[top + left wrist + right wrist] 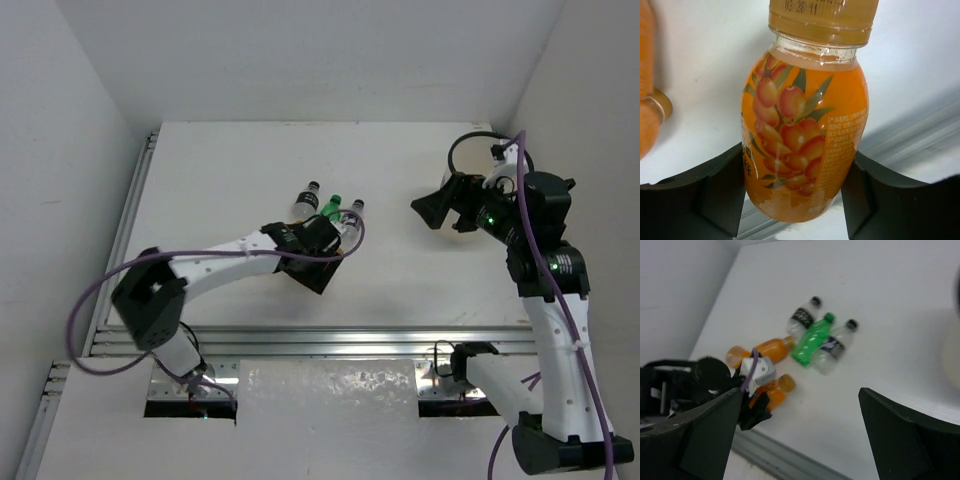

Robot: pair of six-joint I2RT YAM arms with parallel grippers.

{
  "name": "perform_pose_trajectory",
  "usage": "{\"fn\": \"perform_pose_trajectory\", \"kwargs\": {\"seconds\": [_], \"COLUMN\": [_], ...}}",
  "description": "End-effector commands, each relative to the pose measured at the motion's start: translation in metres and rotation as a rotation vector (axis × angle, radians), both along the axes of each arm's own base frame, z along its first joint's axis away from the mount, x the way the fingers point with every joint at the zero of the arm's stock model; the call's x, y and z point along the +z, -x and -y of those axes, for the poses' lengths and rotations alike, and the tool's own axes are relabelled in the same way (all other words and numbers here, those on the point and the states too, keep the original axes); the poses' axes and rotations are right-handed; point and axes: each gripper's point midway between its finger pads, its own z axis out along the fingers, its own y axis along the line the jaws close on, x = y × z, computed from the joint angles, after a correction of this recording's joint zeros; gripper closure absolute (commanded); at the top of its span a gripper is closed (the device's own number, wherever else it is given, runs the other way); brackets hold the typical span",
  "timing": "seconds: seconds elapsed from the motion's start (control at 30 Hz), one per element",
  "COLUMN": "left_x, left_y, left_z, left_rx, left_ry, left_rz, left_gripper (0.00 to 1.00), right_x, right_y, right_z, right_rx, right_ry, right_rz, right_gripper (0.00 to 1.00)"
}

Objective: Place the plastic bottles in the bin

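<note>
An orange-filled plastic bottle [805,125] with a berry label is held just above the white table. My left gripper [797,152] is shut on its lower body, one dark finger [722,190] pressed against each side. A second orange bottle [767,349] lies beside it. Beyond them a green bottle [812,340] lies between two clear bottles with black caps [802,317] [835,347]. From above, my left gripper [335,243] hides the orange bottles. My right gripper [445,205] hangs open and empty above the table at the right. The white bin shows only its thin black rim [462,143] behind that arm.
A grey metal rail [300,338] runs along the table's near edge, close behind the held bottle. White walls close in the left, back and right sides. A purple cable [90,300] loops off the left arm.
</note>
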Motion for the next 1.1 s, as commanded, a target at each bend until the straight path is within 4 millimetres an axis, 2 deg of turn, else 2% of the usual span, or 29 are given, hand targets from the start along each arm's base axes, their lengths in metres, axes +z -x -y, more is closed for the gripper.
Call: {"fn": "perform_pose_trajectory", "kwargs": {"seconds": [0.0, 0.03, 0.07, 0.1, 0.13, 0.17, 0.2, 0.27, 0.3, 0.33, 0.37, 0.43, 0.47, 0.6, 0.63, 0.7, 0.73, 0.77, 0.8, 0.83, 0.87, 0.93, 0.97, 1.0, 1.03, 1.07], "left_x": [0.113, 0.132, 0.170, 0.187, 0.211, 0.222, 0.241, 0.257, 0.274, 0.280, 0.294, 0.298, 0.306, 0.309, 0.310, 0.318, 0.324, 0.324, 0.327, 0.330, 0.328, 0.330, 0.312, 0.311, 0.286, 0.276], "left_y": [-0.008, -0.003, 0.002, 0.007, 0.015, 0.020, 0.029, 0.038, 0.045, 0.048, 0.050, 0.053, 0.054, 0.046, 0.046, 0.044, 0.041, 0.033, 0.030, 0.026, 0.012, -0.004, -0.028, -0.034, -0.048, -0.051], "left_z": [0.054, 0.064, 0.076, 0.082, 0.086, 0.091, 0.101, 0.110, 0.117, 0.122, 0.126, 0.133, 0.135, 0.143, 0.144, 0.144, 0.143, 0.141, 0.138, 0.136, 0.129, 0.111, 0.086, 0.066, 0.028, 0.008], "left_rx": [-0.041, -0.075, -0.129, -0.164, -0.209, -0.237, -0.298, -0.355, -0.412, -0.441, -0.468, -0.500, -0.511, -0.501, -0.503, -0.496, -0.487, -0.445, -0.419, -0.395, -0.316, -0.167, 0.024, 0.157, 0.346, 0.435], "left_ry": [0.401, 0.496, 0.646, 0.717, 0.802, 0.855, 0.942, 1.015, 1.076, 1.103, 1.145, 1.172, 1.191, 1.194, 1.200, 1.210, 1.212, 1.197, 1.189, 1.183, 1.148, 1.104, 0.982, 0.953, 0.794, 0.730], "left_rz": [0.207, 0.220, 0.274, 0.293, 0.322, 0.324, 0.327, 0.309, 0.308, 0.297, 0.310, 0.283, 0.284, 0.282, 0.283, 0.308, 0.328, 0.358, 0.381, 0.402, 0.448, 0.506, 0.559, 0.578, 0.628, 0.647], "left_gripper": [1.00, 1.00, 1.00, 1.00, 1.00, 1.00, 1.00, 1.00, 1.00, 1.00, 1.00, 1.00, 1.00, 1.00, 1.00, 0.97, 0.78, 0.63, 0.36, 0.16, 0.01, 0.00, 0.00, 0.00, 0.00, 0.00], "right_x": [0.026, 0.015, 0.033, 0.036, 0.027, 0.043, 0.047, 0.050, 0.051, 0.053, 0.053, 0.053, 0.055, 0.057, 0.048, 0.042, 0.037, 0.037, 0.033, 0.033, 0.031, 0.029, 0.031, 0.036, 0.038, 0.044], "right_y": [0.022, 0.026, 0.039, 0.045, 0.050, 0.055, 0.064, 0.067, 0.069, 0.069, 0.067, 0.061, 0.065, 0.064, 0.061, 0.055, 0.053, 0.052, 0.045, 0.038, 0.024, 0.005, -0.006, -0.026, -0.033, -0.039], "right_z": [-0.053, -0.061, -0.072, -0.077, -0.082, -0.087, -0.092, -0.095, -0.098, -0.100, -0.103, -0.107, -0.113, -0.128, -0.129, -0.133, -0.134, -0.133, -0.130, -0.126, -0.118, -0.095, -0.079, -0.043, -0.024, -0.005], "right_rx": [0.330, 0.382, 0.471, 0.516, 0.560, 0.609, 0.678, 0.710, 0.730, 0.743, 0.744, 0.744, 0.780, 0.789, 0.772, 0.758, 0.754, 0.748, 0.704, 0.650, 0.543, 0.360, 0.245, 0.024, -0.082, -0.184], "right_ry": [-0.160, -0.197, -0.254, -0.284, -0.318, -0.369, -0.402, -0.418, -0.419, -0.411, -0.411, -0.406, -0.410, -0.388, -0.370, -0.368, -0.367, -0.363, -0.343, -0.326, -0.303, -0.204, -0.162, -0.067, -0.017, 0.030], "right_rz": [0.132, 0.117, 0.187, 0.203, 0.187, 0.236, 0.248, 0.256, 0.260, 0.277, 0.274, 0.263, 0.262, 0.270, 0.242, 0.214, 0.198, 0.197, 0.189, 0.195, 0.199, 0.173, 0.169, 0.165, 0.162, 0.165], "right_gripper": [0.01, 0.01, 0.01, 0.01, 0.01, 0.01, 0.01, 0.01, 0.01, 0.01, 0.01, 0.01, 0.01, 0.06, 0.20, 0.37, 0.53, 0.61, 0.80, 1.00, 1.00, 1.00, 1.00, 1.00, 1.00, 1.00]}}
